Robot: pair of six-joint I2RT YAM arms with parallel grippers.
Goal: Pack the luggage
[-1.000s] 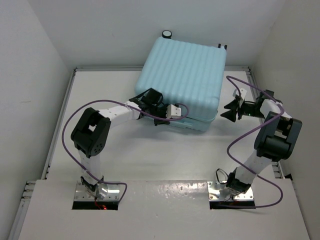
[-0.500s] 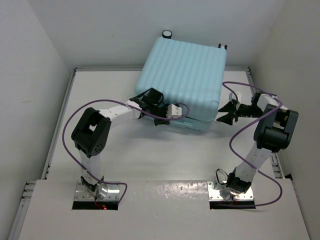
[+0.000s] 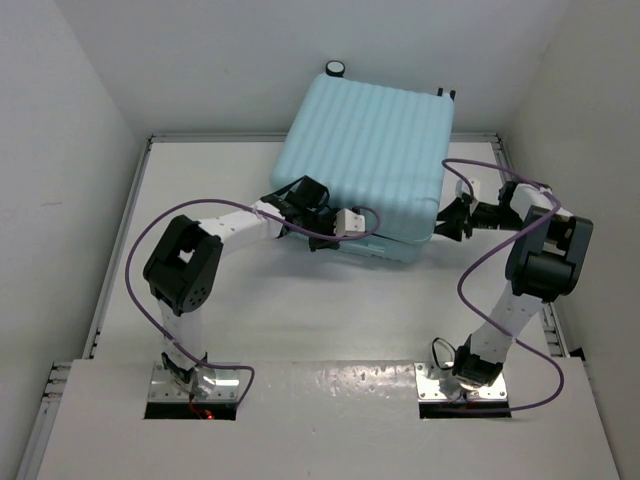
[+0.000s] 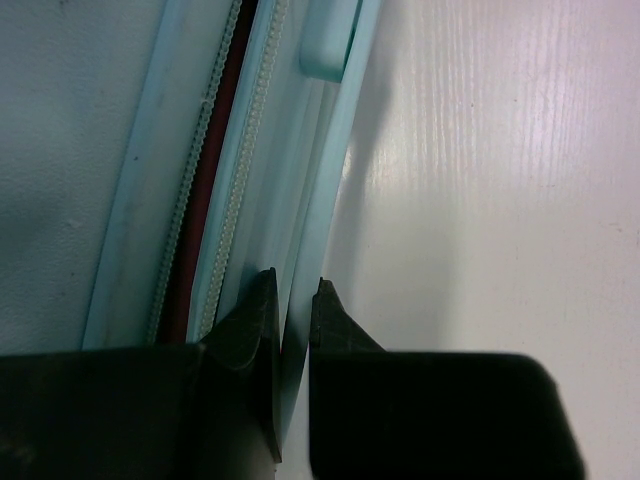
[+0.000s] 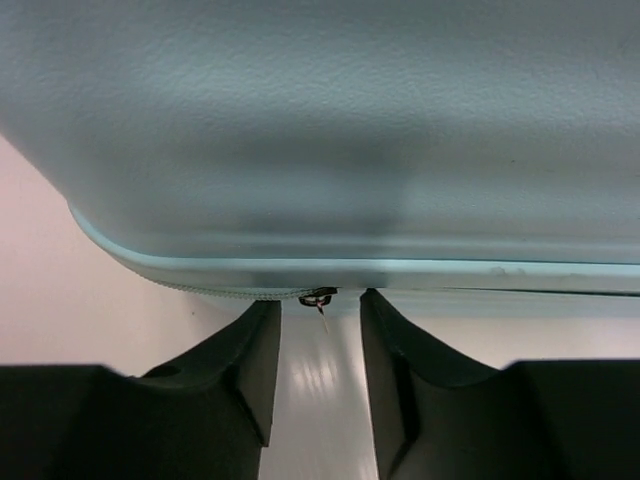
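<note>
— Size comes first: what is laid out, and how much of it is hidden?
— A white painted table (image 3: 330, 300) is seen from above, walled in on three sides. The large pale blue hard-shell luggage (image 3: 365, 160), ribbed along its shell, is placed at the far end of the table between the two arms. Its inside is covered by the upper shell. In both wrist views it is cut down to a strip of edge.
— And the grippers?
— The black left gripper (image 4: 293, 290) is set against the near edge of the case. Its fingers are drawn almost together, and a thin pale blue lip of the shell is pinched between them. The black right gripper (image 5: 320, 310) is held at the case's right side with its fingers parted. Nothing is gripped there.
— What of textures?
— The shell is shown finely pebbled and matt. Two rows of pale zip teeth (image 4: 215, 150) are separated by a dark red strip (image 4: 205, 200); what that strip belongs to cannot be told.
— Anything smaller?
— A small dark metal zip pull (image 5: 318, 297) is seen hanging under the seam, just above the gap between the right fingertips. Contact cannot be judged.
</note>
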